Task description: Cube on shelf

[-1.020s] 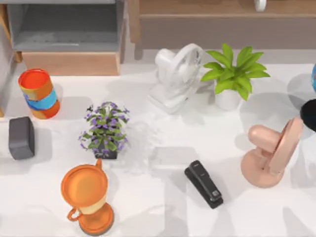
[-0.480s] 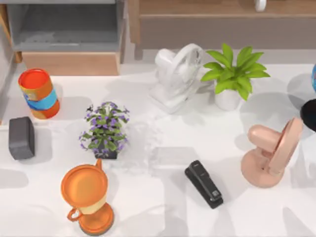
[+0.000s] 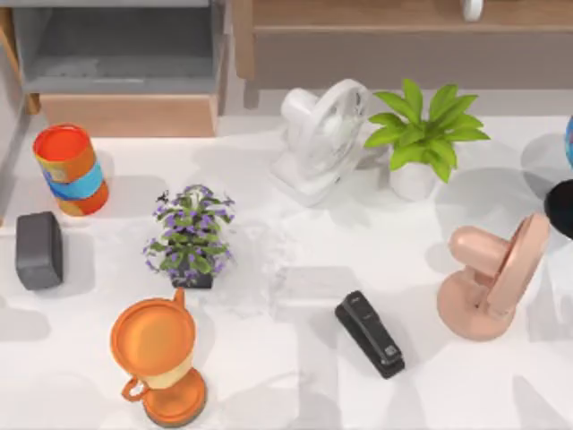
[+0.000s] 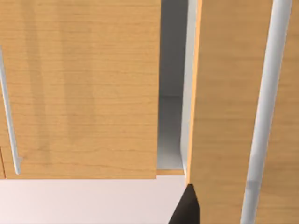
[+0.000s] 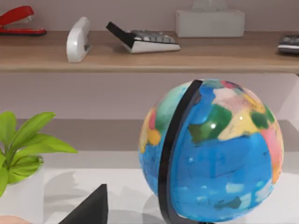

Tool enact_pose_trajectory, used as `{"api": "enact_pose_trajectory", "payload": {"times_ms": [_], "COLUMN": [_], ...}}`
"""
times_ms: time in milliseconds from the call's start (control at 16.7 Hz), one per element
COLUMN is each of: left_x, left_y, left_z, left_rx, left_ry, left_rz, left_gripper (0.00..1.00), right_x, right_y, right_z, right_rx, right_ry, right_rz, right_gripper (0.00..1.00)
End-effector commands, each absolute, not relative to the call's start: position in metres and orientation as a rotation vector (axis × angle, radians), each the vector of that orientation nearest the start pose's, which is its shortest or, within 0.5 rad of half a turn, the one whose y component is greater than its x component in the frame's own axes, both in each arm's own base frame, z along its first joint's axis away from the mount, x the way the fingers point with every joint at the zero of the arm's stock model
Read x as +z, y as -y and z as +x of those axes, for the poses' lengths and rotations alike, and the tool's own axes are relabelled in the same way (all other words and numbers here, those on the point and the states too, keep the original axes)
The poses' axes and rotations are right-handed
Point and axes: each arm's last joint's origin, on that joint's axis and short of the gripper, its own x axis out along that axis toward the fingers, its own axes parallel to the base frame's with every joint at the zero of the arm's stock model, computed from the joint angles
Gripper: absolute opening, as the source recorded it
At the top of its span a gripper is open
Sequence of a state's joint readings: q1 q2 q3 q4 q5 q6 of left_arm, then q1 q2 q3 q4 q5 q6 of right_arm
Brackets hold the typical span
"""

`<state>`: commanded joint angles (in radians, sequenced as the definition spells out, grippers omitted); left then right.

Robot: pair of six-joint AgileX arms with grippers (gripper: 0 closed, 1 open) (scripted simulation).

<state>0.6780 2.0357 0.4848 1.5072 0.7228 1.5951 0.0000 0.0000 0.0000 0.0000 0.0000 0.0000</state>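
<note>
Across the table [image 3: 295,394], clutter below the shelf [image 3: 358,13].
White fan [image 3: 318,139] and green plant [image 3: 421,134] stood before it; gripper openings could not be told.

Bright, even light is washing the white table [image 3: 295,376]; soft grey shadows are spreading beside the pink fan [image 3: 491,278] and orange trophy cup [image 3: 157,358]. The globe [image 5: 212,149] is showing small glints, everything looking slightly soft.
</note>
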Motion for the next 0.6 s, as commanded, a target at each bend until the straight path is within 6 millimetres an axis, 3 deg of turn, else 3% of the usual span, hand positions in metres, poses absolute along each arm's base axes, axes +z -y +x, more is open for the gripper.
{"api": "enact_pose_trajectory", "payload": {"times_ms": [180,600], "left_x": [0.0875,0.0875], "left_y": [-0.1733,-0.1733], "left_z": [0.2451,0.2451], "left_rx": [-0.036,-0.036], "left_ry": [-0.002,-0.002], "left_rz": [1.556,1.556], "left_gripper": [0.98,1.00], "right_x": [0.1600,0.1600], "right_y": [0.0012,0.0012], "right_z": [0.1057,0.1057], "right_rx": [0.000,0.000], "right_ry": [0.000,0.000], "right_rz": [0.000,0.000], "right_gripper": [1.00,1.00]}}
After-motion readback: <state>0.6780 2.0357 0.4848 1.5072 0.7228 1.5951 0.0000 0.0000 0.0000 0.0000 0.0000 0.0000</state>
